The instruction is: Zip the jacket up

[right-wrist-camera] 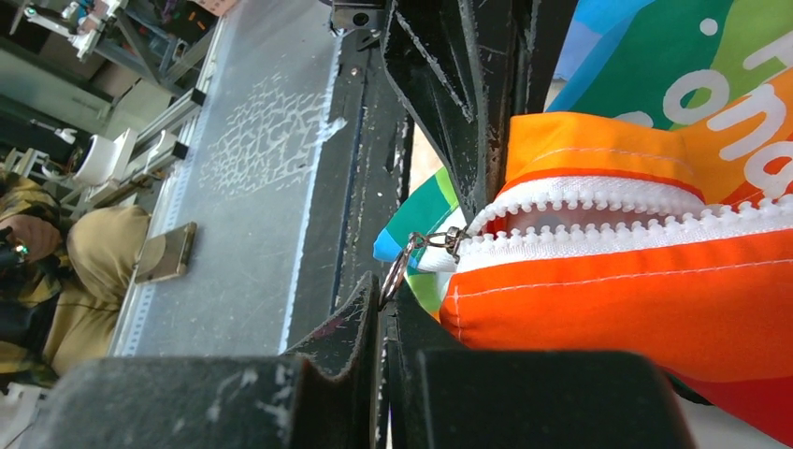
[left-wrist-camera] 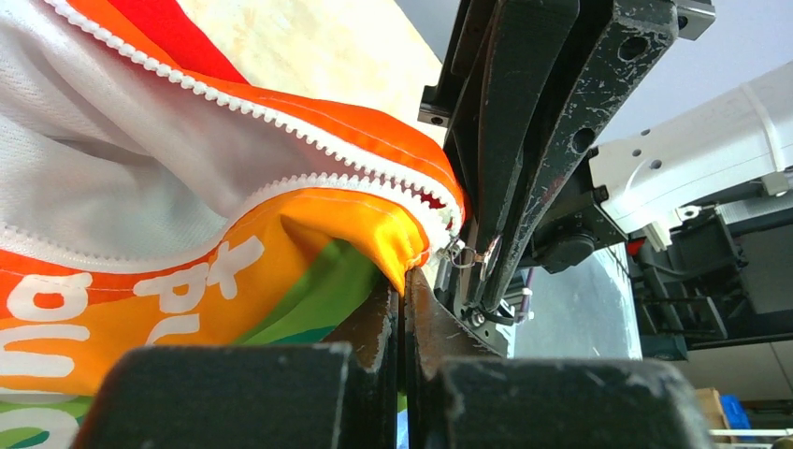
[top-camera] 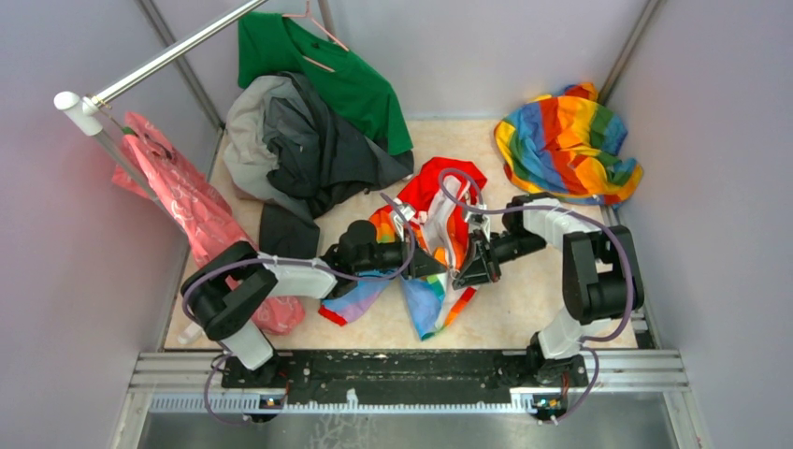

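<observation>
So, nearest first: both arms reach in from the near edge of the pale table (top-camera: 524,323) and meet nose to nose over its middle. That's where the small white jacket with rainbow panels and a red hood (top-camera: 449,195) lies crumpled, hood toward the far side.

The left gripper (left-wrist-camera: 402,313) is clamped shut on the orange fabric right at the foot of the zip. I'd guess that's the anchor, holding the bottom end taut so the slider has something to pull against. The right gripper (right-wrist-camera: 382,313) is pinched shut on the thin metal pull ring (right-wrist-camera: 397,267) hanging off the slider. That looks like the hand that'll do the actual zipping.

The white zipper teeth (left-wrist-camera: 309,140) only join right by the grippers. Beyond that the two rows spread apart, so nearly the whole zip is left to close.

Further back, a dark grey garment (top-camera: 309,150) is heaped at far left with a green shirt (top-camera: 355,79) on a hanger behind it. A rainbow-striped cloth (top-camera: 566,140) is bunched at far right.

Containers? Nothing proper. There's a pink patterned item (top-camera: 182,201) draped from the metal rail (top-camera: 178,51) on the left, and I can't tell if it's a bag or a garment, or if anything's in it.
</observation>
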